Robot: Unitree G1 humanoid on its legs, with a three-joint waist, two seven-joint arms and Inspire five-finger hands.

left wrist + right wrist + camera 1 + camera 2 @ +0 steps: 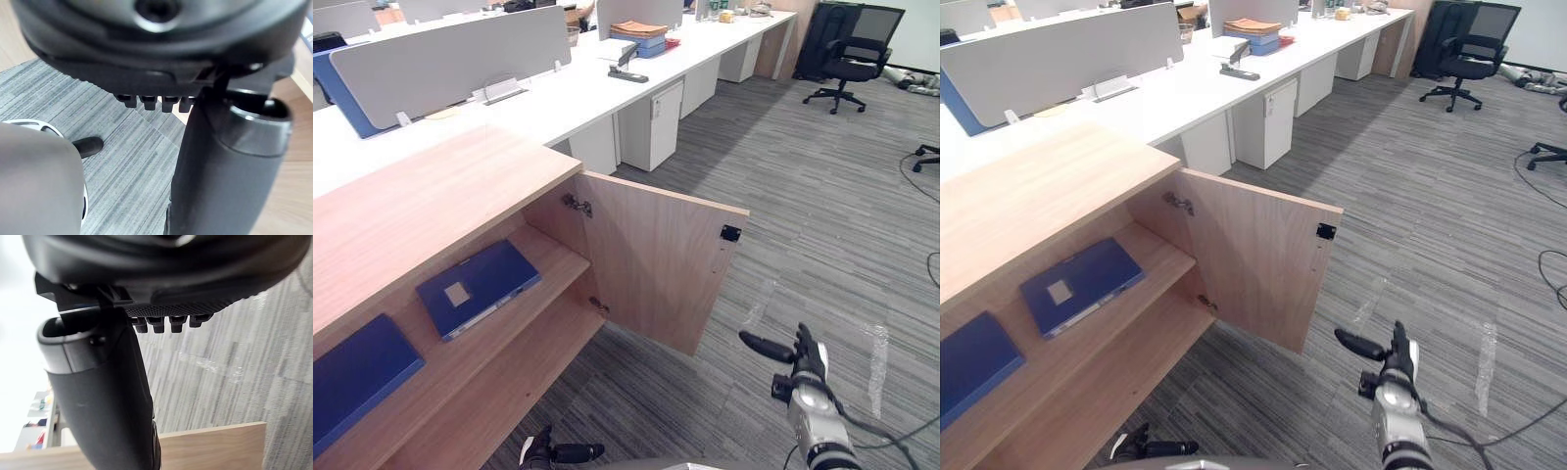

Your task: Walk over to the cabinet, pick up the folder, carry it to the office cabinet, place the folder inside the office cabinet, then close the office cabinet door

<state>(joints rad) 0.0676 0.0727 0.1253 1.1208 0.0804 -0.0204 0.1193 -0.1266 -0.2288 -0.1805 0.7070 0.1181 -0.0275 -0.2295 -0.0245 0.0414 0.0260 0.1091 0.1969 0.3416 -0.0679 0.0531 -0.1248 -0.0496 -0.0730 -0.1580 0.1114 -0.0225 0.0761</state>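
Left hand (558,453) at 6 o'clock and right hand (806,364) at 5 are held empty, fingers straight. The folder (478,287) is laid on the cabinet (431,196) shelf at 9, door (656,259) swung wide.

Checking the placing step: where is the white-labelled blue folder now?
In the left eye view, the labelled folder lies on the cabinet's shelf, left of the open door.

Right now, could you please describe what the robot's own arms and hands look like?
The right arm is a silver-grey metal cylinder ending in a dark, black-fingered right hand whose palm has a dotted texture. The dark left hand has a white cover on its thumb. Both hands have smooth, rounded black casings.
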